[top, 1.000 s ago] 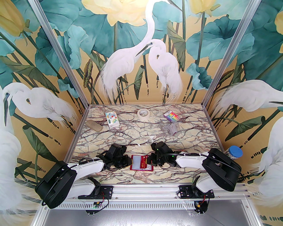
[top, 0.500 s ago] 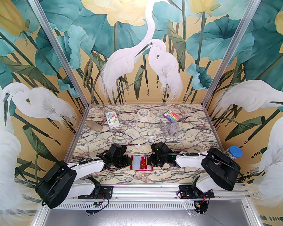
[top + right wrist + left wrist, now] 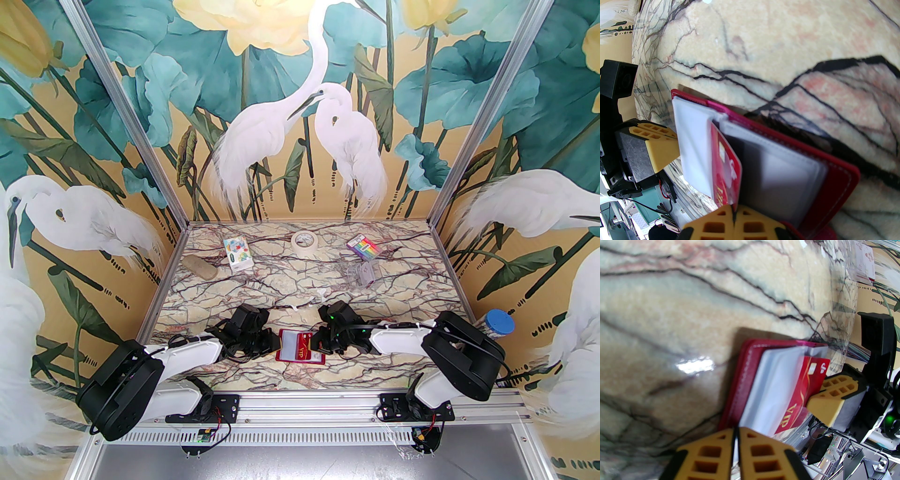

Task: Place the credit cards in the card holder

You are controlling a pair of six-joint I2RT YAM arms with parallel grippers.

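The dark red card holder (image 3: 300,360) lies open on the marble table between my two grippers, its clear sleeves fanned up. My left gripper (image 3: 273,343) (image 3: 736,439) is shut on the edge of one pale sleeve (image 3: 771,380) (image 3: 693,140). My right gripper (image 3: 320,344) (image 3: 734,218) is shut on a red credit card (image 3: 307,348) (image 3: 801,390) (image 3: 724,159) with gold VIP lettering. The card stands partly between the sleeves, over the holder's red cover (image 3: 740,380) (image 3: 839,187). In the left wrist view the right fingers (image 3: 830,399) pinch the card's end.
At the back of the table lie a tape roll (image 3: 304,241), a rainbow-striped packet (image 3: 362,247), a clear plastic box (image 3: 360,274), a colourful small box (image 3: 238,253) and a tan lump (image 3: 199,268). A blue-lidded jar (image 3: 498,324) stands at the right edge.
My right gripper has edged left with the red card, which now covers more of the pale sleeve. The left arm has stayed still.
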